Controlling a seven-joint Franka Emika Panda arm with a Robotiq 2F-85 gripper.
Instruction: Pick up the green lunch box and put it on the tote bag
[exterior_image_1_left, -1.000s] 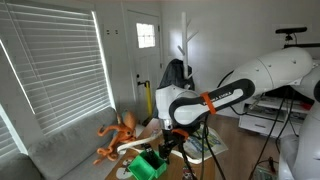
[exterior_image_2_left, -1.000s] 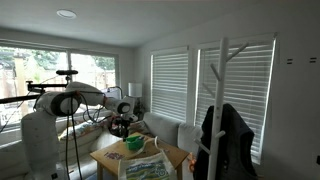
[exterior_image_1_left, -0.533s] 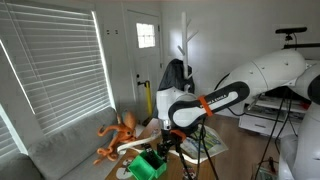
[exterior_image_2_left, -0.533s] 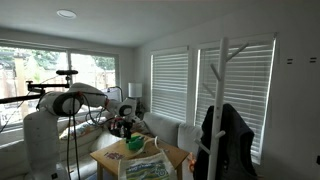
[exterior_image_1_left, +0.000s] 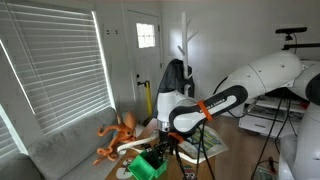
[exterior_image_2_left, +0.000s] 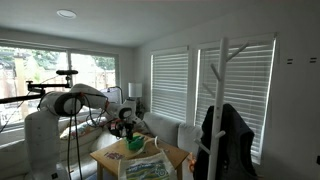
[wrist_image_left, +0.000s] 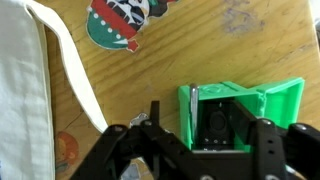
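The green lunch box (wrist_image_left: 255, 110) is a bright green plastic rectangle with a dark recessed bit on top and a pale metal-looking piece along one side. It sits flat on the wooden table (wrist_image_left: 250, 40). In an exterior view the box (exterior_image_1_left: 148, 166) is at the near end of the table, right under the arm.

The gripper (wrist_image_left: 210, 130) is spread wide and hangs over the box's left half. One finger is outside the box's left edge and the other is over its top. It isn't clamped on anything, and I can't tell if it's touching the plastic.

For room, there's bare wood past the box's far side in the wrist view. A long white curved strip (wrist_image_left: 75, 70) runs just beside the left finger, so that side is tight. There's a round red, green and black patch (wrist_image_left: 120, 22) further up. The orange octopus toy (exterior_image_1_left: 118, 135) is near the box. The tote bag (exterior_image_2_left: 150, 168) lies flat, close to the box (exterior_image_2_left: 134, 145) but apart from it.
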